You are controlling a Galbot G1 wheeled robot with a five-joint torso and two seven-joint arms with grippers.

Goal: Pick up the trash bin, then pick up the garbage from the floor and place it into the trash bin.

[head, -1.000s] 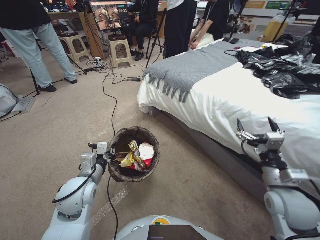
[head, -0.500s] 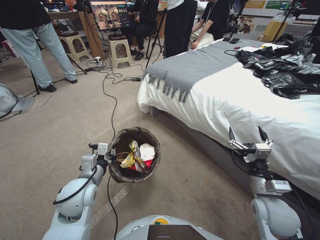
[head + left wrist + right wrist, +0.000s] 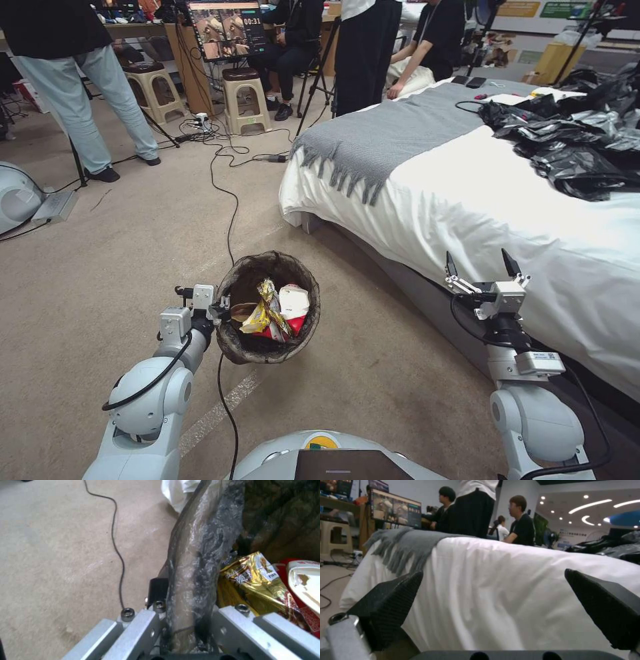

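Note:
The trash bin (image 3: pixel 235 347), a round bucket with a dark brown liner over its rim, hangs over the carpet in front of me at centre left. My left gripper (image 3: pixel 223 311) is shut on its left rim; in the left wrist view the liner-covered rim (image 3: pixel 196 562) runs between the jaws of the left gripper (image 3: pixel 185 605). Inside lie garbage pieces: a yellow snack wrapper (image 3: pixel 262 315) (image 3: pixel 253 585) and a red-and-white cup (image 3: pixel 294 307) (image 3: pixel 305 580). My right gripper (image 3: pixel 480 263) (image 3: pixel 493 592) is open and holds nothing, beside the bed's edge.
A bed with a white sheet (image 3: pixel 500 200) takes up the right side, with a grey throw (image 3: pixel 380 137) and a heap of black plastic sheeting (image 3: pixel 580 143) on it. A black cable (image 3: pixel 231 207) crosses the carpet. Stools (image 3: pixel 245 100) and people stand at the back.
My right gripper, still open, has come down and to the left along the bed's side. The left gripper keeps its hold on the bin. The head view has shifted slightly.

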